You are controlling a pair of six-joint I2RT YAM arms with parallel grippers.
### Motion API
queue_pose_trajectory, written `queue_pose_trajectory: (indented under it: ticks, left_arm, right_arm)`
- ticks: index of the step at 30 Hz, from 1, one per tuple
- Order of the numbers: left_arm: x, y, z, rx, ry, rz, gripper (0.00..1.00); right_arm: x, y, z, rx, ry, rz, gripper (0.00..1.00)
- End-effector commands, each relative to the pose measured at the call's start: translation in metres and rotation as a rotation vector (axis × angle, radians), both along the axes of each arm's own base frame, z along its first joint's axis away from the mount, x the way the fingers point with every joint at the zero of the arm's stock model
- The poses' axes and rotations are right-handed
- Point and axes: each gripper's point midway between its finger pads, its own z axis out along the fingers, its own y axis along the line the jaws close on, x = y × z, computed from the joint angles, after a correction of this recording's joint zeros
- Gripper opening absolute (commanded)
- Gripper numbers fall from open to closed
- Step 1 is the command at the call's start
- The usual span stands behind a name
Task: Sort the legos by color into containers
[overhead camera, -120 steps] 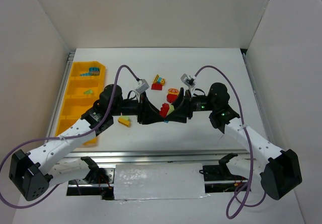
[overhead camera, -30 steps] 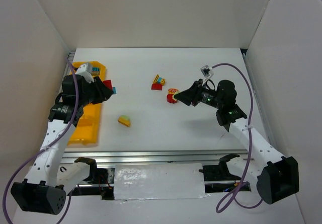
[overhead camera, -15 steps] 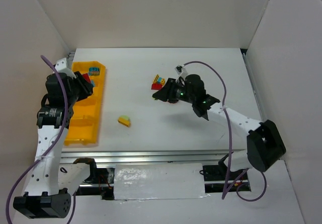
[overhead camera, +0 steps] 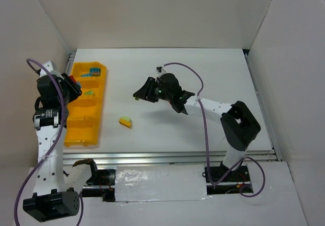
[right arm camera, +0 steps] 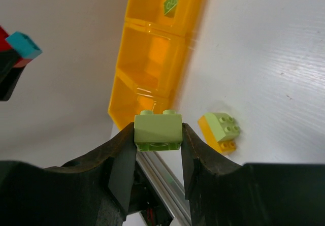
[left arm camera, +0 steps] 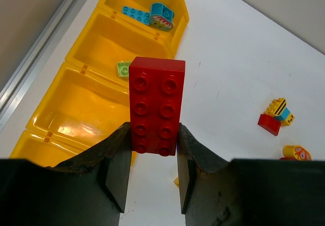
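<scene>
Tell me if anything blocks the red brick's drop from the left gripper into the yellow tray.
Nothing visible does. The left gripper holds the red brick above the yellow tray, whose open-topped compartments lie below it.

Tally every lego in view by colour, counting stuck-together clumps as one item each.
Teal-blue: 2, a flat plate and a rounded piece in the end compartment of the tray.
Pale green: 2, a small plate in the tray, a brick in the right gripper.
Mixed-colour: 4, red-yellow-teal clump, yellow-red clump and yellow-green clump on the table, red-and-teal clump in the left gripper.
Total: 8
</scene>
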Motion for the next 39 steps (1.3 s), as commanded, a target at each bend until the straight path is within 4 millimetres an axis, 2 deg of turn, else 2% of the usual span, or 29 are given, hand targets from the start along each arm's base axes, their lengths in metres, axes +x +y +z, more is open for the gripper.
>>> queue_pose_trajectory:
  ticks: [1, 2, 6, 11, 14, 15, 16, 19, 22, 27, 29, 30, 31, 35, 39]
  left_arm:
    - [0.012, -0.004, 0.004, -0.029, -0.054, -0.055, 0.00]
    - [0.013, -0.010, 0.001, -0.045, -0.053, -0.088, 0.00]
    - [0.015, -0.028, 0.010, -0.074, -0.096, -0.182, 0.00]
    - [0.010, -0.023, 0.021, -0.062, -0.123, -0.148, 0.00]
    - [0.013, -0.029, 0.021, -0.070, -0.120, -0.191, 0.00]
    - [0.014, -0.037, 0.022, -0.082, -0.130, -0.236, 0.00]
    - [0.015, -0.040, 0.018, -0.093, -0.129, -0.254, 0.00]
    - [0.016, -0.047, 0.021, -0.109, -0.158, -0.282, 0.00]
    - [0.016, -0.056, 0.037, -0.120, -0.198, -0.334, 0.00]
    - [0.011, -0.071, 0.078, -0.116, -0.288, -0.421, 0.00]
    - [0.007, -0.081, 0.088, -0.120, -0.302, -0.477, 0.00]
    - [0.004, -0.083, 0.097, -0.117, -0.321, -0.490, 0.00]
    - [-0.001, -0.088, 0.102, -0.118, -0.336, -0.516, 0.00]
    - [-0.013, -0.093, 0.117, -0.111, -0.370, -0.531, 0.00]
    - [-0.028, -0.100, 0.133, -0.101, -0.389, -0.552, 0.00]
  right_arm:
    - [-0.006, 0.002, 0.053, 0.101, -0.130, 0.015, 0.00]
    - [-0.009, 0.000, 0.056, 0.104, -0.150, 0.025, 0.00]
    - [-0.026, -0.001, 0.068, 0.118, -0.205, 0.114, 0.00]
    - [-0.039, -0.005, 0.074, 0.136, -0.219, 0.143, 0.00]
    - [-0.048, -0.012, 0.085, 0.142, -0.246, 0.154, 0.00]
    - [-0.052, -0.015, 0.088, 0.143, -0.256, 0.160, 0.00]
    - [-0.059, -0.019, 0.099, 0.152, -0.292, 0.178, 0.00]
    - [-0.071, -0.027, 0.115, 0.149, -0.354, 0.203, 0.00]
    - [-0.067, -0.025, 0.106, 0.125, -0.338, 0.203, 0.00]
    - [-0.057, 0.000, 0.082, 0.160, -0.244, 0.206, 0.00]
    - [-0.055, 0.012, 0.082, 0.179, -0.235, 0.191, 0.00]
    - [-0.054, 0.020, 0.073, 0.179, -0.200, 0.191, 0.00]
    - [-0.058, 0.030, 0.072, 0.185, -0.189, 0.204, 0.00]
    - [-0.061, 0.066, 0.071, 0.166, -0.166, 0.213, 0.00]
    - [-0.057, 0.089, 0.065, 0.155, -0.139, 0.204, 0.00]
